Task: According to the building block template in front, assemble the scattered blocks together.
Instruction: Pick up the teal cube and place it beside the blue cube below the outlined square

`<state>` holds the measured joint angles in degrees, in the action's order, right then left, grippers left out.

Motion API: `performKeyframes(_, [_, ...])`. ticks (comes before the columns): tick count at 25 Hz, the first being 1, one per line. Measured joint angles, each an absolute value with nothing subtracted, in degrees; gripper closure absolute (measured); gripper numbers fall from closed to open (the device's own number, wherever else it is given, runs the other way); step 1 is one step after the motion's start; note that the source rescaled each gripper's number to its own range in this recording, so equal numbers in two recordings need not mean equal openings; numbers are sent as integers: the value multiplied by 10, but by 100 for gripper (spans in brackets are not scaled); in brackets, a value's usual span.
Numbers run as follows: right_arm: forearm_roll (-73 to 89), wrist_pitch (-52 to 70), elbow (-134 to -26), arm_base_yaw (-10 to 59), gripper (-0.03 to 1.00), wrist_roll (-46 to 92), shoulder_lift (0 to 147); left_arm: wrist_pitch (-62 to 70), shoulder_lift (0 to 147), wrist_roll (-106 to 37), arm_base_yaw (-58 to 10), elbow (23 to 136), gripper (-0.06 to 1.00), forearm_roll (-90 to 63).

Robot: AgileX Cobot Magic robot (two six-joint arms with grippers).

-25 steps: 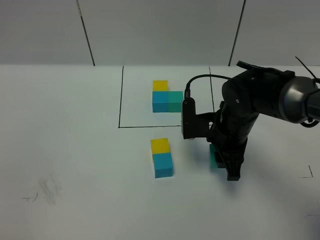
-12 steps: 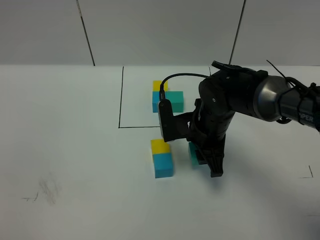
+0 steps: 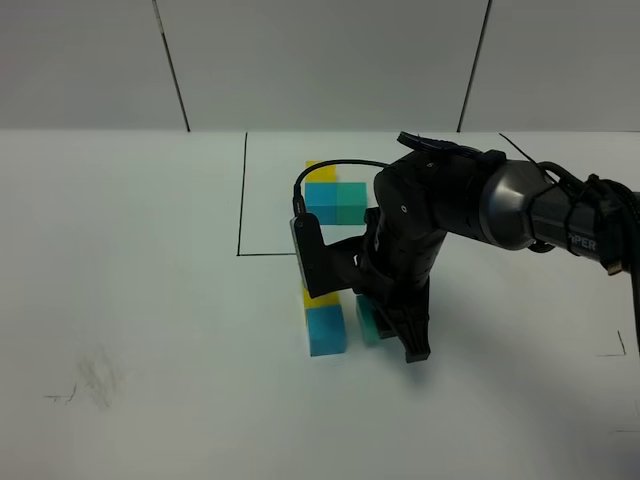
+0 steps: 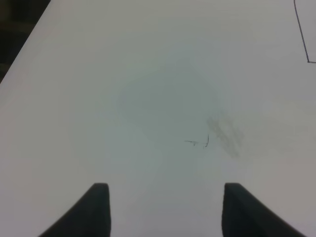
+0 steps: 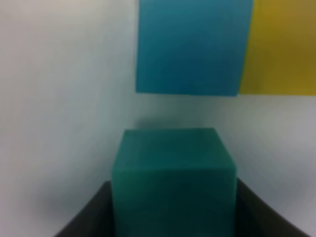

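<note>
The building block template (image 3: 336, 198) is an L of yellow, blue and teal-green cubes inside a thin black rectangle (image 3: 241, 195), partly hidden by my right arm. In front of it the loose yellow cube (image 3: 309, 297) and sky-blue cube (image 3: 326, 332) lie joined in a line. My right gripper (image 3: 388, 335) is shut on the teal-green cube (image 3: 367, 322), just right of the blue cube with a small gap. The right wrist view shows the teal-green cube (image 5: 173, 173) between the fingers (image 5: 89, 217), facing the blue cube (image 5: 192, 47) and the yellow cube (image 5: 284, 47). My left gripper (image 4: 165, 212) is open and empty.
The white table carries a faint pencil scuff (image 3: 95, 380) at the front left, also in the left wrist view (image 4: 224, 133). A small black corner mark (image 3: 615, 350) is drawn at the right. A wall of grey panels (image 3: 320, 60) stands behind the table.
My right arm has carried the teal-green cube to the left, from well right of the blue-yellow pair to close beside the blue cube. The other cubes have not moved.
</note>
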<state>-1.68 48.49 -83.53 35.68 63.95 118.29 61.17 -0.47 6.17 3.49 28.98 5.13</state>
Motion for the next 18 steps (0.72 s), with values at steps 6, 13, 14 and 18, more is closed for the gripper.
performKeyframes(6, [-12,473,-846,360,68,639,1183,612,-5,62,35,290,82,51])
performKeyframes(13, [-8,473,-846,362,68,640,1183,612,-5,62,35,290,82,51])
performKeyframes(14, [-7,473,-846,362,68,642,1183,612,-5,62,35,290,82,51])
performKeyframes(18, [0,473,-846,362,68,657,1183,612,-5,62,35,290,82,51])
